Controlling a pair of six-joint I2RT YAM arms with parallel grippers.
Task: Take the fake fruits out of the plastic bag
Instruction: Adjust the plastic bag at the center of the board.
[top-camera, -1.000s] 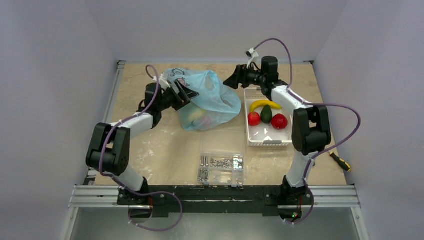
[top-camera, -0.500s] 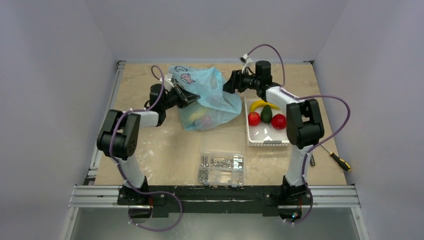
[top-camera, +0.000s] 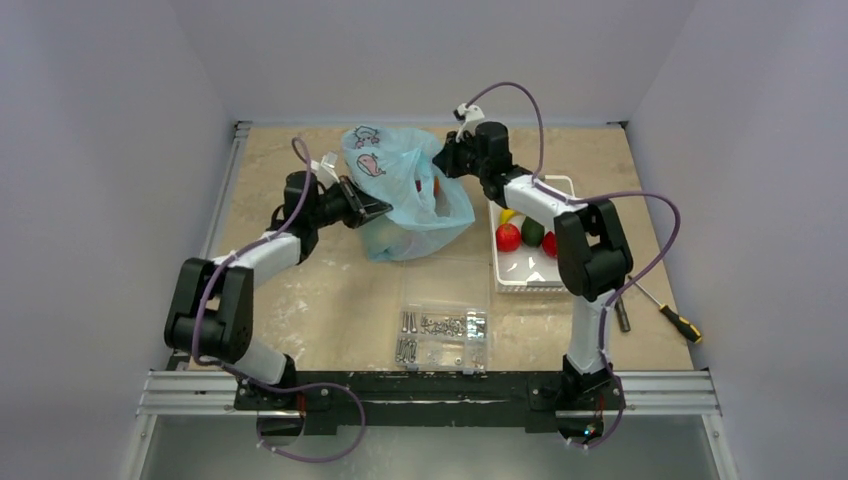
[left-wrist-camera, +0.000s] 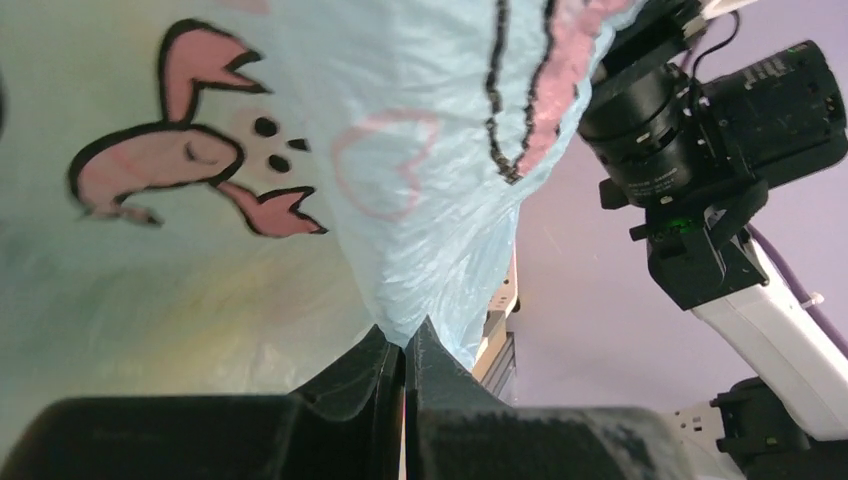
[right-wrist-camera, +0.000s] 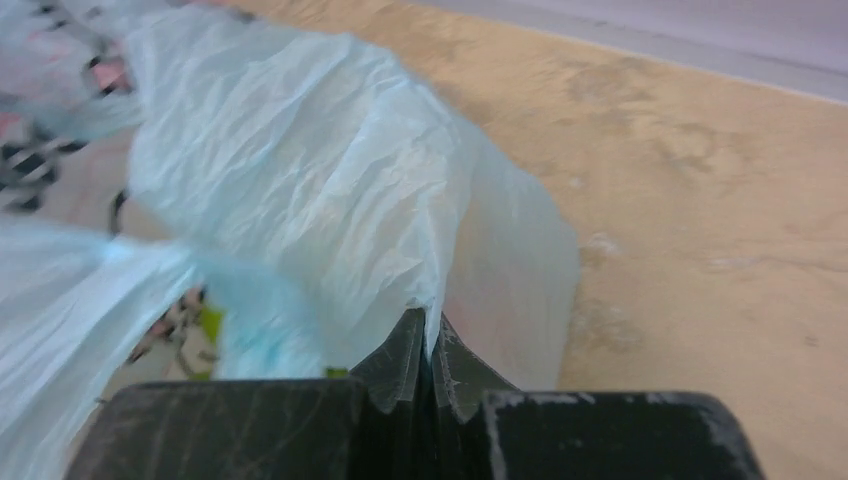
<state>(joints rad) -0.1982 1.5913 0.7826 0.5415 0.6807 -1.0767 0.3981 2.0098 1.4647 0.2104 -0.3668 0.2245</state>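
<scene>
Your left gripper has its jaws pressed together on a fold of the plastic bag, and the thin blue film comes up out of the seam between the two black fingers. From above, you see that left gripper at the bag's 9 o'clock side. Your right gripper is likewise closed on a pinch of the crinkled bag. In the overhead view the right gripper sits at about 1 o'clock on the bag's upper edge. The bag stands on the table at roughly 12 o'clock from the table's middle, held between your two grippers, with its pink cartoon print facing up and to the left. Some fake fruits show only as pale yellowish shapes through the film in the bag's lower part, and you cannot tell which fruits they are. The white basket lies at 3 o'clock from the bag and holds two red fruits, a dark green one and a yellow banana, partly behind your right arm. A clear compartment box with silver screws sits at 6 o'clock, near the arm bases. A screwdriver lies at 4 o'clock by the table's right edge.
</scene>
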